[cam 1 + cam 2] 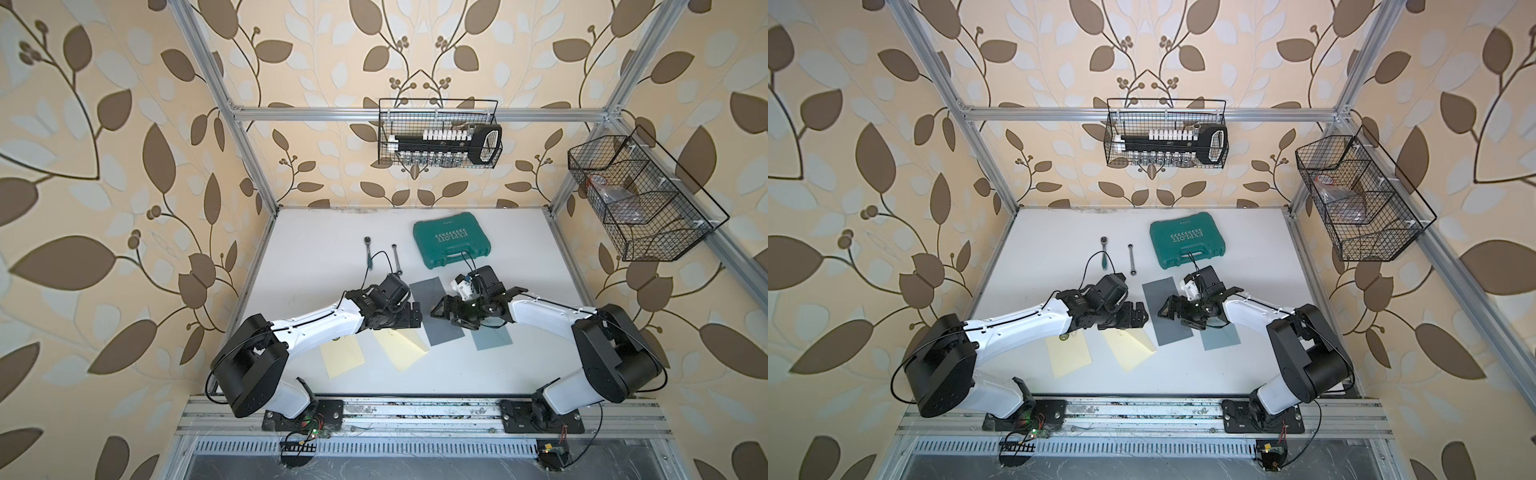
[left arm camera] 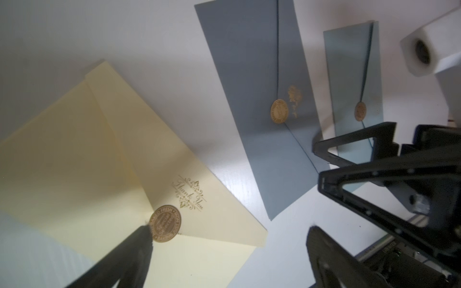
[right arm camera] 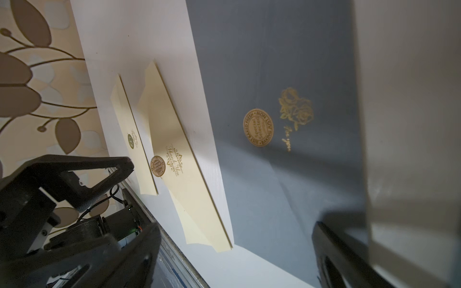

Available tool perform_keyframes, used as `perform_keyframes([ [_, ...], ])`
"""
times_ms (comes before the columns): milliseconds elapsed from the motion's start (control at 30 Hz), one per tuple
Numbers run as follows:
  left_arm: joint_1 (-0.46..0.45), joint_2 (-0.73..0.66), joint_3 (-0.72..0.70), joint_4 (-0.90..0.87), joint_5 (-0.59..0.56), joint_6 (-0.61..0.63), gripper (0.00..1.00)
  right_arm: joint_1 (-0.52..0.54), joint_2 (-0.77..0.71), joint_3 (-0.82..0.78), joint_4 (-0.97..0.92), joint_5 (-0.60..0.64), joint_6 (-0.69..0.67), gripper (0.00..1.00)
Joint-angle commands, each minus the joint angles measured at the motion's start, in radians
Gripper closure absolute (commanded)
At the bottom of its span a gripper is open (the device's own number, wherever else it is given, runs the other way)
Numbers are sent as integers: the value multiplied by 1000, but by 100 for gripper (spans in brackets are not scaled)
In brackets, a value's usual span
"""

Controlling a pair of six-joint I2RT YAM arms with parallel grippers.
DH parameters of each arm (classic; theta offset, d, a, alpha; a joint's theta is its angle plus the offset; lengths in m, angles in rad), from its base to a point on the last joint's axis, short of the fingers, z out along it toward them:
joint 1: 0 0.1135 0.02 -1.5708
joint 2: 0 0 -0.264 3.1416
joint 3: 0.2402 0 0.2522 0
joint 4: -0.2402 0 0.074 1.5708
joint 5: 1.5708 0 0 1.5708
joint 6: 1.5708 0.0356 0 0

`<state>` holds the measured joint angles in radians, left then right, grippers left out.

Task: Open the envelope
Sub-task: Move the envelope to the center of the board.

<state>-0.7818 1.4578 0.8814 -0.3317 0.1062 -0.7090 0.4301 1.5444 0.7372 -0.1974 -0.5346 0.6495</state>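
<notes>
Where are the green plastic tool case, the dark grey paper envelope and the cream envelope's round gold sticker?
Green plastic tool case (image 1: 451, 239): a top view, lid centre.
Dark grey paper envelope (image 2: 244, 74): left wrist view, plain paper area.
Round gold sticker (image 2: 165, 223) on the cream paper envelope (image 2: 74, 154): left wrist view, sticker centre.

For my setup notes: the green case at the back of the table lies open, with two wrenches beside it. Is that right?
Not open: both top views show the case shut, lid down. So: the green case at the back of the table lies shut, with two wrenches beside it.
</notes>
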Motion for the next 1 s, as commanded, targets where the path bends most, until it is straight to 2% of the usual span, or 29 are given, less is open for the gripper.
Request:
perform_keyframes([
  [0,-1,48,24,45,73,19,1,7,23,15,9,11,-11,6],
  [100,-2,91,32,34,94,15,1,7,38,11,10,12,-10,6],
  [300,-1,131,13,-65,-12,-37,1,20,82,-4,31,24,15,6],
  [667,64,157,-67,-80,-47,-89,1,118,195,-5,103,90,130,8],
  [800,76,77,-89,-123,-127,-107,1,167,235,41,64,119,132,10],
  [967,83,-78,-94,-164,-180,-106,1,181,203,50,31,191,137,10],
])
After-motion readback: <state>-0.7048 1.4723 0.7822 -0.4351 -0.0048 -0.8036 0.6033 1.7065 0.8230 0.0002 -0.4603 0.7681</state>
